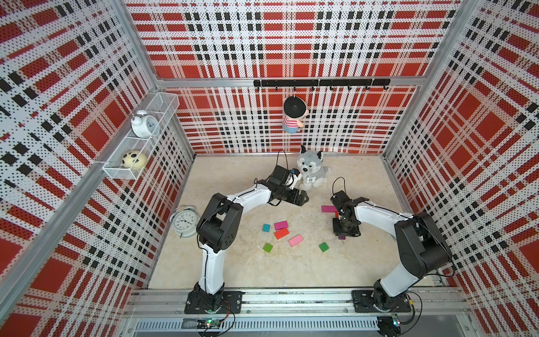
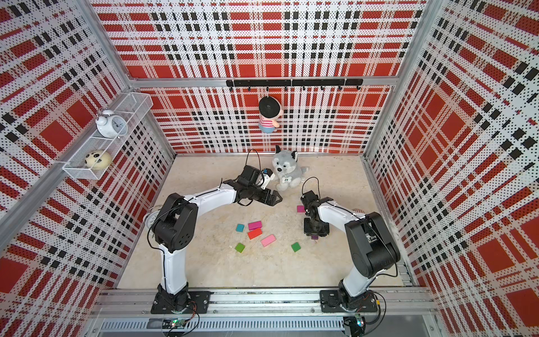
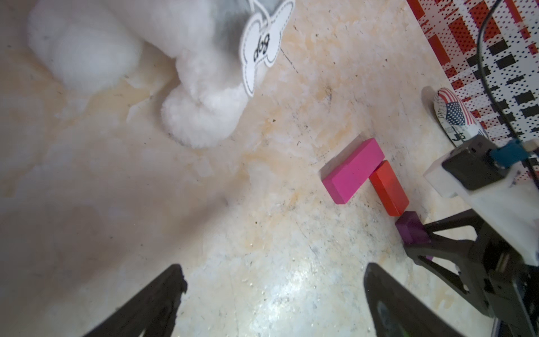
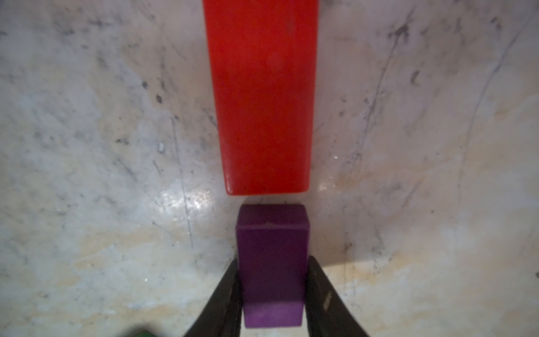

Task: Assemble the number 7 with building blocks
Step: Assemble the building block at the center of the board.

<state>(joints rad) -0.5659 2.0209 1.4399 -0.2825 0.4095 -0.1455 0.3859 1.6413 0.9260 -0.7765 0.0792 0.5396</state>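
Placing block 2 of the 7's stem.
My right pincer (image 4: 273, 261) pinches the purple block (image 4: 272, 233), in line with the red block (image 4: 264, 96), narrow gap between; next: close that gap, then release. My left pincer (image 3: 273, 267) stands spread, empty.

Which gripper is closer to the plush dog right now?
Left. The left gripper hangs open just in front of the plush dog, on the robot's side, not touching it. The right gripper is farther off, toward the robot's right, shut on the purple block.
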